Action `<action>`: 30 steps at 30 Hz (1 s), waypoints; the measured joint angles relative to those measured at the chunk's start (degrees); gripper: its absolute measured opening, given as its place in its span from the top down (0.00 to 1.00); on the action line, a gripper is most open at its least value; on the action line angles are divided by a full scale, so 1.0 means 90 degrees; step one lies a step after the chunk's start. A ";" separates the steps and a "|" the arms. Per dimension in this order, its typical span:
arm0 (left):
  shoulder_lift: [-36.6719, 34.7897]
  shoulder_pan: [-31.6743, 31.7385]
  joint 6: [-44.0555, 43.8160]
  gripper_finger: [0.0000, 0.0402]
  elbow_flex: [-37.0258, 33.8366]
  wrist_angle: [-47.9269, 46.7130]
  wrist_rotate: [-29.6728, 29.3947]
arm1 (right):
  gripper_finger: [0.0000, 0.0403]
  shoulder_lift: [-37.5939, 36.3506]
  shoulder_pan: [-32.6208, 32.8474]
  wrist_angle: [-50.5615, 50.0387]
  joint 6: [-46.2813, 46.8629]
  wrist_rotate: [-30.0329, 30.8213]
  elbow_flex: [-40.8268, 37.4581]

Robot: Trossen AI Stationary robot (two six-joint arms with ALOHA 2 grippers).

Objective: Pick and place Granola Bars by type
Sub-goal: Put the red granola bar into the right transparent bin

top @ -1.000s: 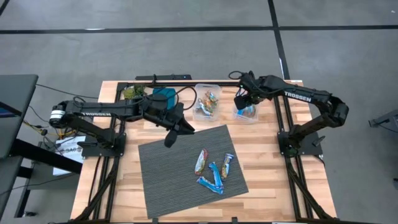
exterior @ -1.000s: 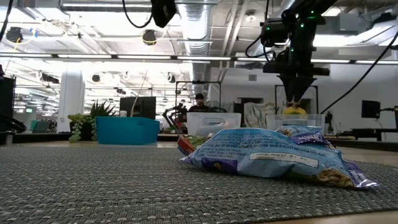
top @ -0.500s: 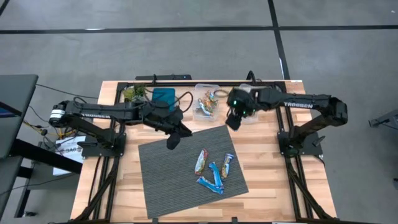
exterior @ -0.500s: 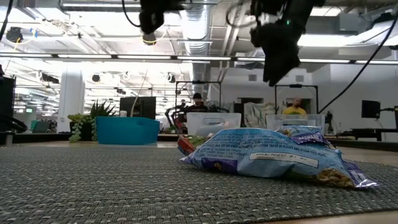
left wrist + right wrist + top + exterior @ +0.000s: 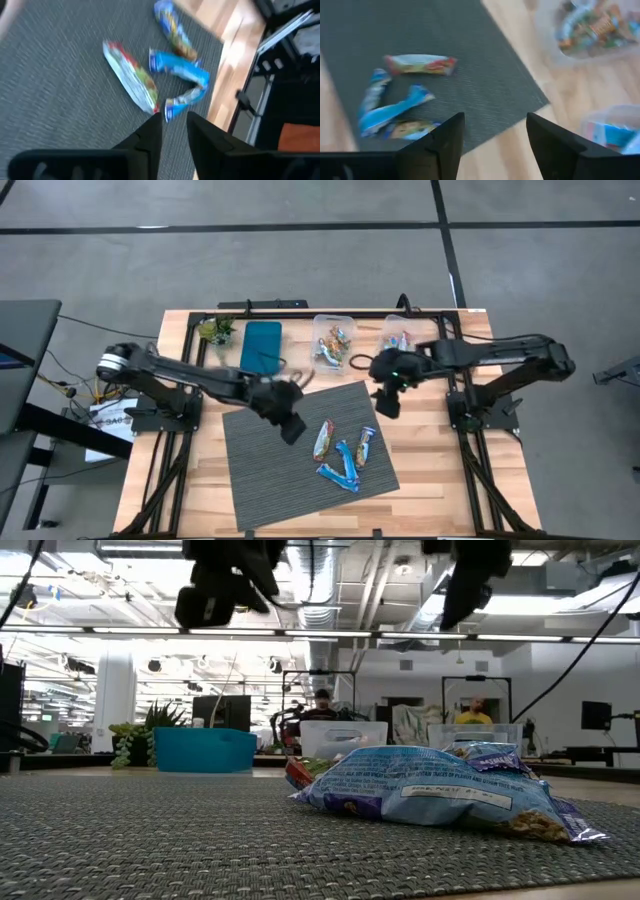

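Note:
Several granola bars lie flat on the grey mat: one red-and-white bar and three blue ones. In the low view a blue bar fills the foreground with the red one behind it. My left gripper hovers above the mat just left of the bars, open with a narrow gap. My right gripper hangs over the mat's far right corner, half open. Neither holds anything.
Two clear tubs stand at the table's far edge: the left one holds orange and mixed bars, the right one holds blue bars. A blue tray and a small plant sit left of them. Bare wood shows around the mat.
My left gripper has swung from beside the blue tray toward the table's near edge, out over the mat toward the bars. My right gripper has left the right tub and moved toward the near edge, to the mat's far right corner. The bars have not moved.

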 joint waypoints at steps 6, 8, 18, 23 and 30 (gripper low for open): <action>0.1002 -0.0083 -0.1013 0.63 -0.0005 0.0684 -0.0300 | 0.50 -0.0628 0.0490 -0.0069 -0.0003 0.0018 0.0000; 0.1319 -0.0077 -0.1348 0.58 -0.0005 0.0854 -0.0411 | 0.50 -0.0746 0.0634 -0.0066 -0.0003 0.0029 0.0000; 0.2308 -0.0092 -0.2321 0.42 -0.0010 0.1404 -0.0502 | 0.50 -0.0733 0.1127 -0.0089 -0.0327 0.0094 -0.0003; 0.2399 -0.0106 -0.2390 0.44 -0.0006 0.1343 -0.0821 | 0.50 -0.0690 0.1115 -0.0038 -0.0415 0.0277 -0.0005; 0.2731 -0.0269 -0.2492 0.49 0.0118 0.1818 -0.0780 | 0.50 -0.0677 0.1115 0.0046 -0.0508 0.0310 -0.0005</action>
